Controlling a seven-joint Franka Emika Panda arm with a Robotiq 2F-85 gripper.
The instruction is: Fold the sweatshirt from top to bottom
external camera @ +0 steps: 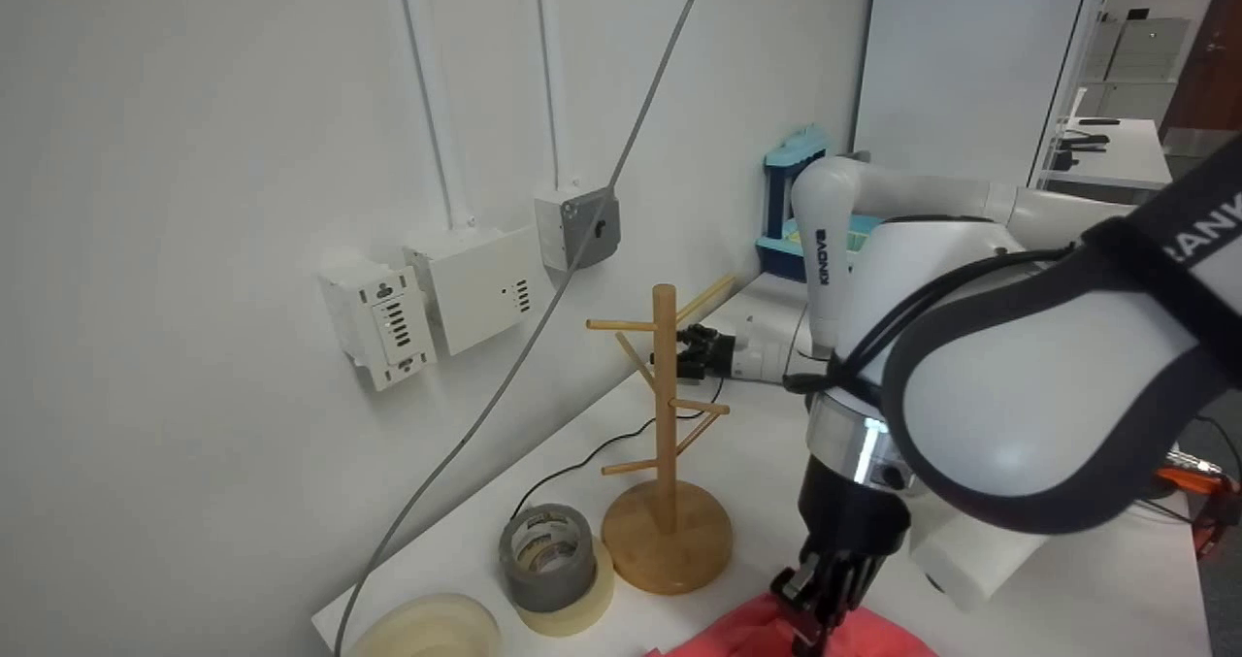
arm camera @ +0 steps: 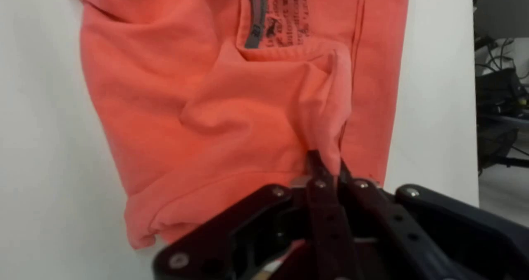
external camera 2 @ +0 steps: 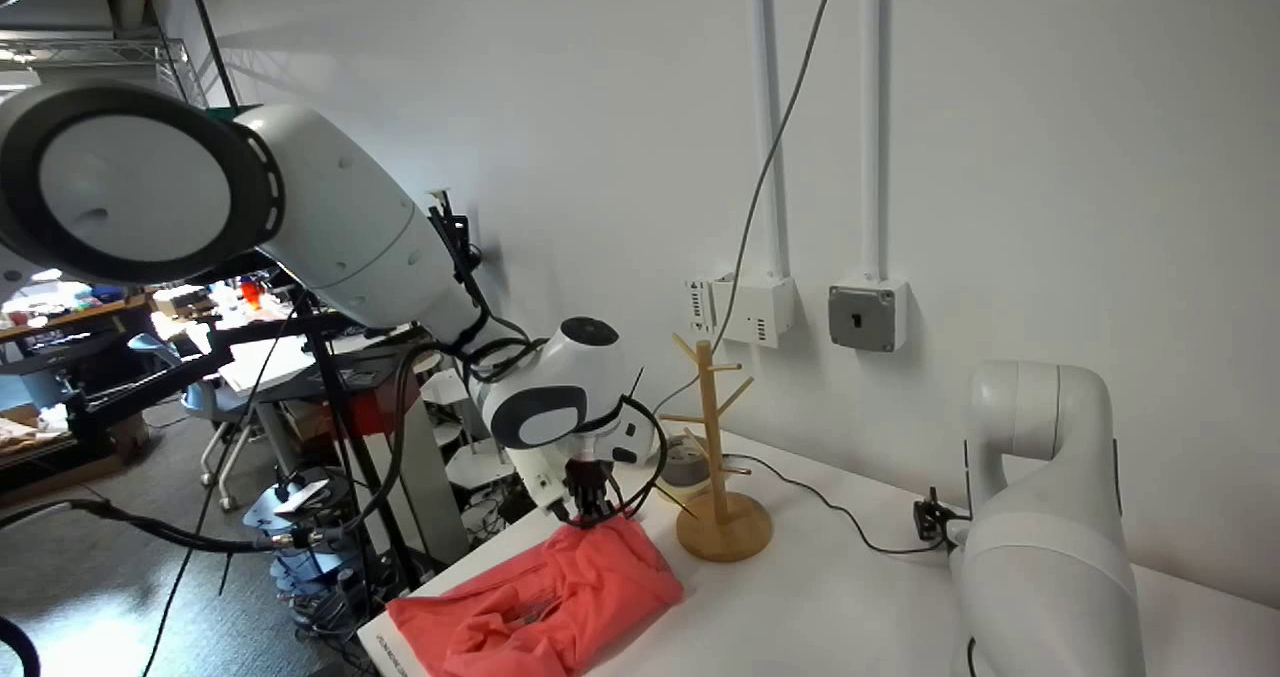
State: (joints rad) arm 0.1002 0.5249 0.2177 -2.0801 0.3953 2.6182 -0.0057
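While the gripper (arm camera: 329, 164) is clamped on a narrow pinched fold of the sweatshirt (arm camera: 165, 106), the remainder of the garment lies on the white table (external camera 2: 820, 597). In the wrist view, the held fold extends from between the fingertips (arm camera: 317, 168) toward an opening in the fabric where a grey label (arm camera: 257, 21) and dark lettering (arm camera: 285, 19) are visible. Most of the visible fabric lies ahead of the gripper and to the left of it in this view; a narrower flat section lies to its right, alongside the table edge. Fabric directly beneath the gripper is largely hidden. In both exterior views, the gripper points downward at the sweatshirt. The wooden mug tree (external camera 2: 713, 437) stands upright just beside the garment, with table surface between them.
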